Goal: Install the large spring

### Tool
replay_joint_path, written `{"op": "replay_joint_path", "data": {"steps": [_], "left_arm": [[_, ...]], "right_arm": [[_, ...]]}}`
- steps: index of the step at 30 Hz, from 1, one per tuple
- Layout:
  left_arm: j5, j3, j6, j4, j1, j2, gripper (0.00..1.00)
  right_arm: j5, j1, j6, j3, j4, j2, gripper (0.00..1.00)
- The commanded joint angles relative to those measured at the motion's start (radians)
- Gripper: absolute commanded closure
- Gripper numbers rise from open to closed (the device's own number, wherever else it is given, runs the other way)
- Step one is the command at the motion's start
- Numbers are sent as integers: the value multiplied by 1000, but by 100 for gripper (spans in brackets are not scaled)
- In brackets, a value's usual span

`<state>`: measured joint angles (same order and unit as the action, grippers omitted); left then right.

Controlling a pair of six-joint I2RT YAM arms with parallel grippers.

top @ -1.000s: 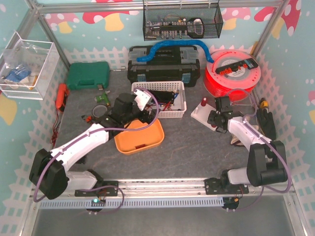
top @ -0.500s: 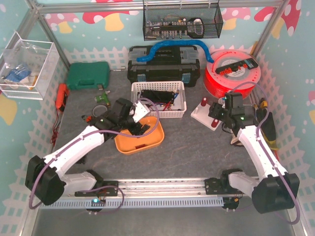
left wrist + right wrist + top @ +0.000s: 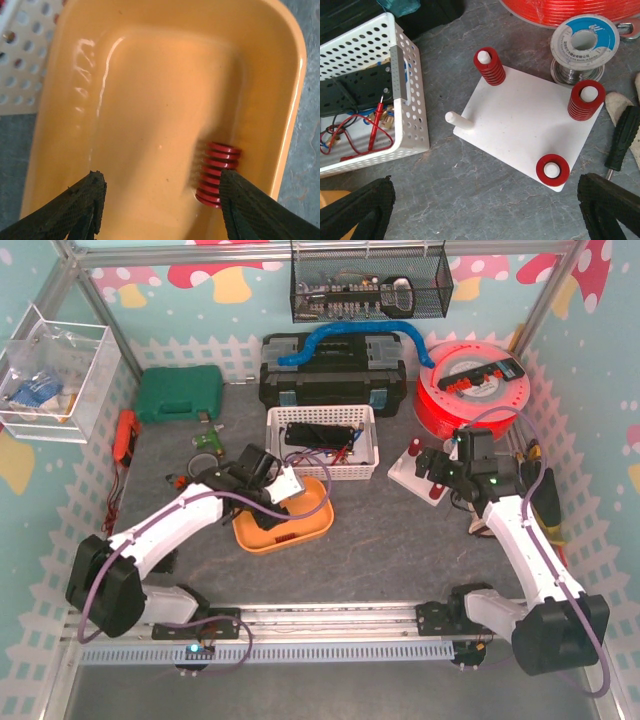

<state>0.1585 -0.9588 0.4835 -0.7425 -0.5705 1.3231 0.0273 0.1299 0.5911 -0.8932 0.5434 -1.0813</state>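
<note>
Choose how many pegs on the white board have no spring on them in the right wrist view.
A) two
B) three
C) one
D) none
C: on the white board only the peg at its left corner is bare, while the other three pegs each carry red springs.

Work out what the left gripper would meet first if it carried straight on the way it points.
The left gripper would probably reach the bare floor of the orange tray; the red spring close at its side might touch first, depth unclear.
</note>
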Motion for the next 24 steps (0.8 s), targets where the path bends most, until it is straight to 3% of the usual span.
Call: {"op": "replay_joint_path", "data": {"steps": [1, 11, 24], "left_arm": [[47, -28, 47, -77, 5, 41, 36], [75, 2, 69, -94, 10, 149, 35], [96, -7, 95, -91, -14, 212, 30]], "right_arm": [[27, -5, -26, 4, -8, 34, 1], [125, -5, -44, -9, -28, 19, 2], [141, -5, -19, 48, -54, 19, 3]]}}
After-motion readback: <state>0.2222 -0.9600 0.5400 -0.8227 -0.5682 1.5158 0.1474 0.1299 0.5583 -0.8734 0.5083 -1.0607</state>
